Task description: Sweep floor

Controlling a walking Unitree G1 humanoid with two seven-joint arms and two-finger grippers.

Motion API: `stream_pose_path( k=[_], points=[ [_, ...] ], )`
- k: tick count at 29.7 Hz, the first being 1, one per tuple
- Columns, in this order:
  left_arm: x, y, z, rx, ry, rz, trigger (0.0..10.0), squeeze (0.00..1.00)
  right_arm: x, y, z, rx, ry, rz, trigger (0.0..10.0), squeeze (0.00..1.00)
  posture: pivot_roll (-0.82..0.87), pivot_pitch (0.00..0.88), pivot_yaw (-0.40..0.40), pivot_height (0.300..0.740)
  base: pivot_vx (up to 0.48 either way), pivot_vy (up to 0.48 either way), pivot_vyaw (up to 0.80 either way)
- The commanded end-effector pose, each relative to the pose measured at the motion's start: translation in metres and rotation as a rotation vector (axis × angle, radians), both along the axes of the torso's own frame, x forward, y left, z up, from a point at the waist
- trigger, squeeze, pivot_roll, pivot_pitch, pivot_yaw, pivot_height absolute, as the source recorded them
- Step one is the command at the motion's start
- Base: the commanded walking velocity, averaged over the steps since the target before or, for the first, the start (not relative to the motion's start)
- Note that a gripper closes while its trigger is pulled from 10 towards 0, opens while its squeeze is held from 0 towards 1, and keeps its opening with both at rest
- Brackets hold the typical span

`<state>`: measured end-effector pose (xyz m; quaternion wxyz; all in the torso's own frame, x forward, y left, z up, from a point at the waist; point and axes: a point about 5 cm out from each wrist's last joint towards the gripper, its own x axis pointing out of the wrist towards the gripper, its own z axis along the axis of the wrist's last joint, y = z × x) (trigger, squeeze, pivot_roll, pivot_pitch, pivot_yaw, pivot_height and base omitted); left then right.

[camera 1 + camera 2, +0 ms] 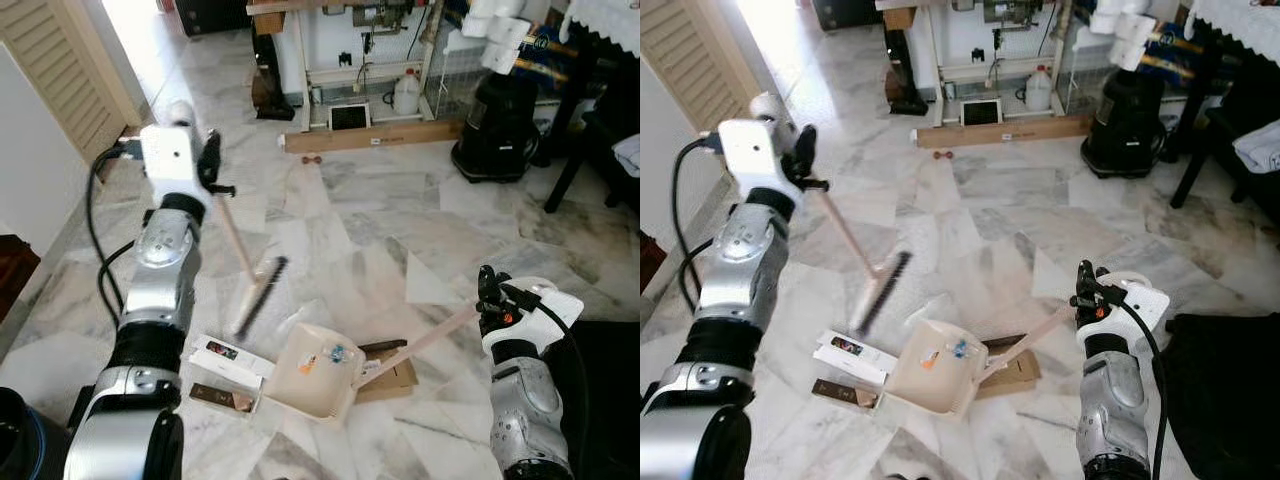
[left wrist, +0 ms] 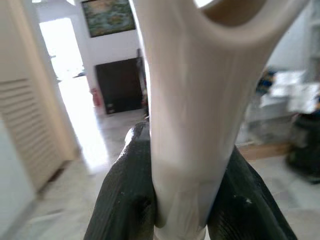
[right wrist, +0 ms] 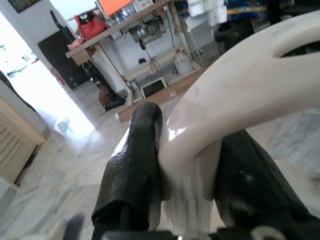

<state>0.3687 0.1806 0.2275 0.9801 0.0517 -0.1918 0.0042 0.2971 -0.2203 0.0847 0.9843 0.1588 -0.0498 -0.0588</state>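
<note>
We clamp left tool point(image 1: 212, 160) on broom point(image 1: 258, 290) handle, bristles below it beside dustpan point(image 1: 318, 372) | right tool point(image 1: 487, 296) grips dustpan handle, pan held low to catch litter on floor point(image 1: 380, 220)

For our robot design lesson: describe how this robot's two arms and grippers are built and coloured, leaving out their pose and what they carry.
Both arms are silver metal segments with black joint bands. Each wrist ends in a boxy white housing. A thick black cable loops along the left arm; another runs down the right arm. The left gripper and right gripper each have two long, glossy black, smooth fingers.
</note>
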Motion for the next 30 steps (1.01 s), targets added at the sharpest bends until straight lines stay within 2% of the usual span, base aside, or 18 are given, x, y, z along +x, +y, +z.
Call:
stream_pose_path(
  k=[1,2,4,6,10,14,22,30],
  points=[
    [-0.003,0.004,0.003,0.061,-0.046,0.037,10.0,0.00,0.008,0.004,0.023,0.005,-0.110,-0.018,10.0,0.00,-0.08,0.000,0.107,0.740,0.000,0.000,0.00],
    [-0.005,0.004,-0.008,0.121,-0.032,0.061,10.0,0.00,0.009,0.002,0.027,-0.014,-0.123,-0.044,10.0,0.00,-0.08,0.000,0.106,0.740,0.000,0.000,0.00],
    [-0.005,0.005,-0.012,0.124,-0.022,0.067,10.0,0.00,0.009,0.001,0.029,-0.027,-0.125,-0.054,10.0,0.00,-0.08,0.000,0.106,0.740,0.000,0.000,0.00],
    [-0.007,0.009,-0.020,0.061,-0.001,0.099,10.0,0.00,0.010,0.000,0.036,-0.064,-0.144,-0.072,10.0,0.00,-0.09,0.000,0.098,0.740,0.000,0.000,0.00],
    [-0.012,0.012,-0.028,0.054,0.006,0.139,10.0,0.00,0.010,-0.006,0.046,-0.095,-0.173,-0.100,10.0,0.00,-0.09,0.000,0.087,0.740,0.000,0.000,0.00],
    [-0.014,0.006,-0.036,0.035,0.019,0.141,10.0,0.00,0.013,-0.013,0.051,-0.109,-0.181,-0.147,10.0,0.00,-0.07,0.000,0.080,0.740,0.000,0.000,0.00],
    [-0.014,0.000,-0.034,0.002,0.009,0.141,10.0,0.00,0.018,-0.003,0.052,-0.094,-0.173,-0.148,10.0,0.00,-0.07,0.000,0.085,0.740,0.000,0.000,0.00],
    [-0.014,-0.008,-0.034,-0.010,0.014,0.117,10.0,0.00,0.018,-0.002,0.052,-0.098,-0.168,-0.164,10.0,0.00,-0.08,0.000,0.105,0.740,0.000,0.000,0.00]
  ],
)
